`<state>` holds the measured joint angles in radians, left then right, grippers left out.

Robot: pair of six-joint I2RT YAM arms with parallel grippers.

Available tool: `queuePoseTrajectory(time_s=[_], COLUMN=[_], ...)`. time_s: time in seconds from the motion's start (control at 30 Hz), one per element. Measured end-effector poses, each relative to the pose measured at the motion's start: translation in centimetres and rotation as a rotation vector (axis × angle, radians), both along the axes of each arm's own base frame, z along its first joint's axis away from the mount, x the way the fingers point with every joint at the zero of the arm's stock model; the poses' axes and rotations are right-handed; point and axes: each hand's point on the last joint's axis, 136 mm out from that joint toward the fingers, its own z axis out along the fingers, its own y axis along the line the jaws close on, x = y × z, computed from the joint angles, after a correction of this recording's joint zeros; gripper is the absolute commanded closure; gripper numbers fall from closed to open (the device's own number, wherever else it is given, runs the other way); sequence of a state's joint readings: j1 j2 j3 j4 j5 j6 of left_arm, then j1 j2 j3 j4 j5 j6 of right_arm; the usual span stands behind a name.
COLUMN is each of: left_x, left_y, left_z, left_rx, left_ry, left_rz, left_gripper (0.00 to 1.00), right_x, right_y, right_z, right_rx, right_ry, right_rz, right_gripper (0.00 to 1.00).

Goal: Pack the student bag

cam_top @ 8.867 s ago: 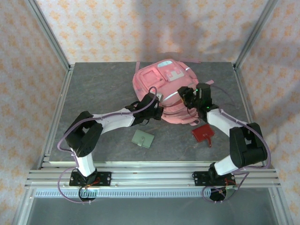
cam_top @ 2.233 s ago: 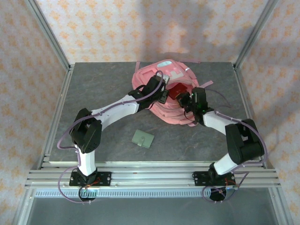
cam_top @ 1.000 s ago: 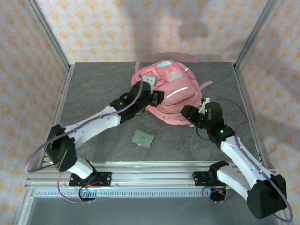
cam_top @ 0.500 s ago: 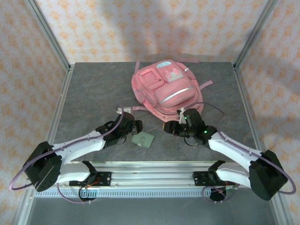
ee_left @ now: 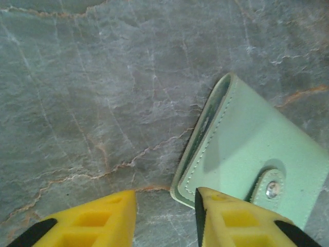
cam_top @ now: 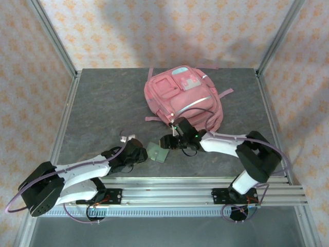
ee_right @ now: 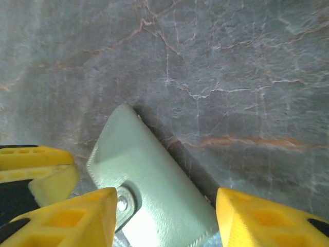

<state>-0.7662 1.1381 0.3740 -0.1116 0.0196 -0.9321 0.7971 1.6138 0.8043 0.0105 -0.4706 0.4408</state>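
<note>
The student bag, a large pink backpack, lies flat at the back middle of the table. A pale green snap wallet lies in front of it. My left gripper is low at the wallet's left edge, jaws apart, with one yellow finger over the corner of the wallet. My right gripper comes in from the right. It is open, and its fingers straddle the wallet without gripping it.
Grey stone-patterned tabletop lies to the left of the bag. Metal frame posts stand at the table's corners, and a rail runs along the near edge. The left gripper's yellow finger shows close beside the right gripper.
Both arms have drawn back from the bag towards the near edge and closed in on the green wallet from either side. The red item seen earlier is out of sight.
</note>
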Motion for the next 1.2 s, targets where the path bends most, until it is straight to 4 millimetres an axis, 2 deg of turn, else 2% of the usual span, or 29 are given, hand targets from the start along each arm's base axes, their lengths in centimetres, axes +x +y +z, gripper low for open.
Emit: queuePoseTrajectory(time_s=[0.1, 0.2, 0.37, 0.57, 0.7, 0.77, 0.9, 0.97, 1.1, 1.2], left_x=[0.0, 0.3, 0.7, 0.8, 1.0, 1.0, 1.2, 1.2, 1.4, 2.4], left_y=[0.1, -0.2, -0.1, -0.2, -0.4, -0.4, -0.5, -0.5, -0.8, -1.6], left_z=[-0.9, -0.9, -1.2, -1.7, -1.7, -1.7, -1.6, -1.6, -1.0, 0.5], left_rx=[0.017, 0.019, 0.048, 0.084, 0.088, 0.087, 0.082, 0.081, 0.069, 0.055], left_ry=[0.021, 0.022, 0.025, 0.037, 0.037, 0.035, 0.030, 0.028, 0.009, -0.034], left_rz=[0.006, 0.010, 0.017, 0.005, 0.000, -0.001, -0.001, -0.001, -0.009, -0.027], left_gripper=[0.74, 0.75, 0.80, 0.86, 0.89, 0.90, 0.91, 0.86, 0.65, 0.54], right_x=[-0.1, -0.5, -1.7, -4.6, -4.8, -4.7, -4.7, -4.7, -4.3, -3.6], right_y=[0.4, 0.5, 1.6, 2.1, 3.0, 3.6, 4.3, 4.3, 3.8, 3.0], right_z=[-1.5, -2.4, -1.9, -2.3, -1.5, -1.3, -1.6, -1.6, -1.3, 0.9], right_rx=[-0.026, -0.042, 0.012, 0.102, 0.170, 0.204, 0.242, 0.243, 0.224, 0.230], right_ry=[0.020, 0.032, 0.058, 0.145, 0.158, 0.164, 0.195, 0.205, 0.197, 0.149], right_rz=[0.015, 0.034, 0.098, 0.183, 0.203, 0.206, 0.199, 0.190, 0.161, 0.131], right_gripper=[0.50, 0.53, 0.60, 0.62, 0.65, 0.70, 0.90, 0.95, 0.97, 0.98])
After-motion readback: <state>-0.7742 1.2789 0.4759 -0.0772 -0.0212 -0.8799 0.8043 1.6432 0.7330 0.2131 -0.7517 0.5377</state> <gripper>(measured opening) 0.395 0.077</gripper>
